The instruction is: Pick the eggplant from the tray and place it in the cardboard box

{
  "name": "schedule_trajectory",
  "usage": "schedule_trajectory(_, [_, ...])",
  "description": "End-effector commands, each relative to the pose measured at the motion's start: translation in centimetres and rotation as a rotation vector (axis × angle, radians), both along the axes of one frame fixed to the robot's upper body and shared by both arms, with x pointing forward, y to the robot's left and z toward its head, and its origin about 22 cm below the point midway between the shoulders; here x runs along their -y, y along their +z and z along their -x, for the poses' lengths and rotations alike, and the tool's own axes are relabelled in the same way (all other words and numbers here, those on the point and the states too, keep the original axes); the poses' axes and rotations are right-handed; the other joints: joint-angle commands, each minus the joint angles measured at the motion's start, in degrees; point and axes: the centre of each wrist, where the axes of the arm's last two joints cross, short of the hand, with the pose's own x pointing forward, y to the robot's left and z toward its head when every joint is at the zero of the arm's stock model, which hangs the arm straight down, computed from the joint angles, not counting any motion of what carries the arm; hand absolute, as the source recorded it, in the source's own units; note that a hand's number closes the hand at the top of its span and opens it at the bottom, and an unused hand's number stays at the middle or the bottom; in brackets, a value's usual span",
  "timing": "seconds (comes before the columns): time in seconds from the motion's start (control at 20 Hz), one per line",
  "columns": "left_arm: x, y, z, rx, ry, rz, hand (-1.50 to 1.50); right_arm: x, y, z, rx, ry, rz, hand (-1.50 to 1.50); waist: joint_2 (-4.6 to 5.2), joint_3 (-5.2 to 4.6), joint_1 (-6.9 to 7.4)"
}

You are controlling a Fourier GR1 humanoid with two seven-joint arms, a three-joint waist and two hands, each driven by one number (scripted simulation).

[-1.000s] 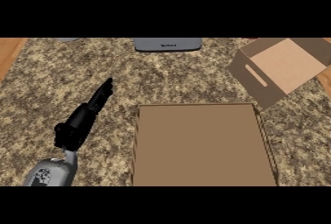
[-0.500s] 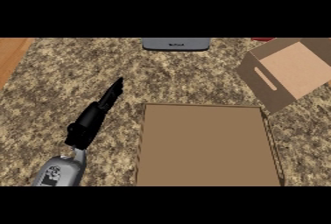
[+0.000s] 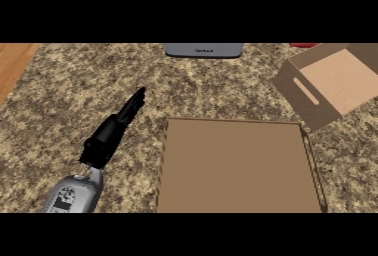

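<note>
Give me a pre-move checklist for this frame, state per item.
1. Eggplant located: not ok. None shows on the tray or anywhere on the counter.
2. Tray within view: ok. It lies flat at centre right, its near edge cut off by the view.
3. Cardboard box open: ok. It sits tilted at the upper right, opening visible, apart from the tray.
4. Left hand free: ok. Fingers straight, pointing up the counter just left of the tray, holding nothing.
5. Right hand ready: cannot tell. It is not in view.
6. Grey object at the far edge: ok, apart from tray and box.
</note>
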Motion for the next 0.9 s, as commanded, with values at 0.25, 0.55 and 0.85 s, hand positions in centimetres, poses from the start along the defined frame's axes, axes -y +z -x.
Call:
schedule_trajectory(0.25, [0.0,0.8,0.6,-0.002,-0.04,-0.008,0.0,-2.5,-1.5,-5.2,0.004,-0.034,0.025,1.5,0.3,0.08,1.3])
schedule_trajectory(0.55, [-0.1,-0.9,-1.1,0.0,0.002,-0.021,0.0,-4.9,-3.3,-8.1,-0.004,-0.027,0.101,1.5,0.5,0.07,0.61])
schedule_trajectory(0.85, [0.1,0.8,-0.8,0.011,-0.04,0.008,0.0,-7.8,-9.6,-9.8,-0.056,-0.058,0.154,1.5,0.62,0.13,1.24])
